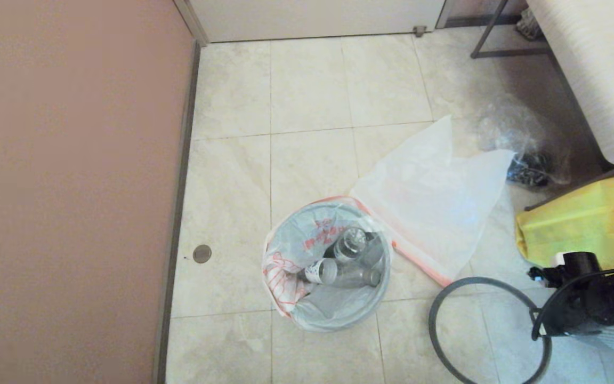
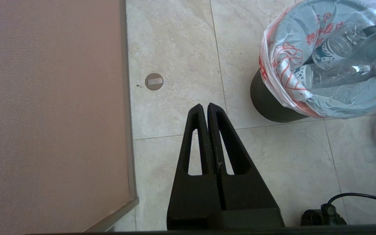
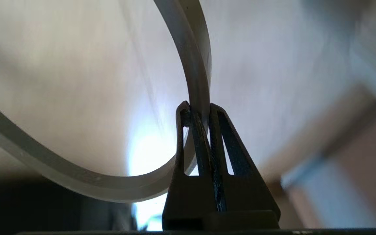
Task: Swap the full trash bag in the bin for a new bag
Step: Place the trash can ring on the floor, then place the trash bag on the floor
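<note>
The full trash bag, thin white plastic with red print, lines the bin and folds over its edge. Clear bottles lie inside it. The new bag, milky white with an orange-pink band, lies flat on the tiles just right of the bin. The bin's thin grey hoop is off the bin and hangs at the lower right. My right gripper is shut on the hoop. My left gripper is shut on nothing, above the tiles to the left of the bin.
A pink-brown wall runs down the left side, with a round floor cap beside it. A crinkled clear bag, a yellow bag and a pale bench crowd the right.
</note>
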Controlling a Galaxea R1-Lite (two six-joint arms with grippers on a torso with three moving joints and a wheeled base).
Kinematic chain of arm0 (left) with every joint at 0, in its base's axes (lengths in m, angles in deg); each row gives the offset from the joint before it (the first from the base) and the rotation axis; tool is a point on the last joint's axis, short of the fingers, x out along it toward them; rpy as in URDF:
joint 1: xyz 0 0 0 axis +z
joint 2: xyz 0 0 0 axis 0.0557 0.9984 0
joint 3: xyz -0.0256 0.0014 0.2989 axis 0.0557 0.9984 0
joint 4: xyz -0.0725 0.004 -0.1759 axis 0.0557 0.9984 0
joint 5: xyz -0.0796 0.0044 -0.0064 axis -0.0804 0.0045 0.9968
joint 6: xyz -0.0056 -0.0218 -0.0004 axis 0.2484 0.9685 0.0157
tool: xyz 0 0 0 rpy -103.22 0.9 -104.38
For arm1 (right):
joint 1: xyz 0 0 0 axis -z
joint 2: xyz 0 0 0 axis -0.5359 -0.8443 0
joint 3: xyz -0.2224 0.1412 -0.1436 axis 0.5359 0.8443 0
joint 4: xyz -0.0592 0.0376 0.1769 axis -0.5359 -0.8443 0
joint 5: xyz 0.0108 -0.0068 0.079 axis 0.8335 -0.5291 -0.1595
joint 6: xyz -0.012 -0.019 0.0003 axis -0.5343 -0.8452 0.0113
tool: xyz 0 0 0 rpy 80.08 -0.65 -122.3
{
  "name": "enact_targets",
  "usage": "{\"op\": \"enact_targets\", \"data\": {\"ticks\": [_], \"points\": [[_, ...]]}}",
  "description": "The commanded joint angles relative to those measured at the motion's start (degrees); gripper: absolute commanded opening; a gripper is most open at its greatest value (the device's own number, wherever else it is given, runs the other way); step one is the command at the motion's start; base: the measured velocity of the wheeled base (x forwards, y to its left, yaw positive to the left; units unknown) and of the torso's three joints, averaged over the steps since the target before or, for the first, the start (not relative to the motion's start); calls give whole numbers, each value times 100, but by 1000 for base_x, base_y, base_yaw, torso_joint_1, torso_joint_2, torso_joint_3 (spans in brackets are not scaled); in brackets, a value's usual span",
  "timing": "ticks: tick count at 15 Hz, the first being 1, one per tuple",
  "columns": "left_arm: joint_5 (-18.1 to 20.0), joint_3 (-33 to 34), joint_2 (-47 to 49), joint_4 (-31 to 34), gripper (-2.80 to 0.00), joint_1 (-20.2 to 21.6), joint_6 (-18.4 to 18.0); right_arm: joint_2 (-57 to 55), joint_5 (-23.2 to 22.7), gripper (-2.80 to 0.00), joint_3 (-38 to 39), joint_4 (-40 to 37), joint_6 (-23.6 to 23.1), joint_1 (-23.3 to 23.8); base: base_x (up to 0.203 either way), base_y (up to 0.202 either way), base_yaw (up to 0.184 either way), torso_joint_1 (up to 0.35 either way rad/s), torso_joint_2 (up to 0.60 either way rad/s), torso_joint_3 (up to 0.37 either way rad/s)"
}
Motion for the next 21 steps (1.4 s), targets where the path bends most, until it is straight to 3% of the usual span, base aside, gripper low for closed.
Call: {"op": "enact_targets", "data": {"ticks": [1, 4, 8, 9, 14, 20, 21], "points": [[0, 62, 7, -6, -280, 1, 1, -977, -4, -280, -464, 339, -71, 46, 0, 0, 0, 0, 0, 0], [0, 62, 7, -6, -280, 1, 1, -1399, 29, -280, -1079, 324, -159, 91, 0, 0, 0, 0, 0, 0], [0, 62, 7, -6, -280, 1, 1, -1445, 244, -280, -1572, -806, -294, 146, 0, 0, 0, 0, 0, 0], [0, 62, 7, -6, -280, 1, 1, -1410, 330, 0, -1506, -865, -388, 157, 0, 0, 0, 0, 0, 0], [0, 62, 7, -6, -280, 1, 1, -848, 582, 0, -732, -865, -356, 183, 0, 0, 0, 0, 0, 0], [0, 62, 7, -6, -280, 1, 1, 1002, 354, 0, 1037, -806, -173, 145, 0, 0, 0, 0, 0, 0], [0, 62, 7, -6, -280, 1, 1, 1196, 331, -280, 1408, -798, -169, 134, 0, 0, 0, 0, 0, 0]]}}
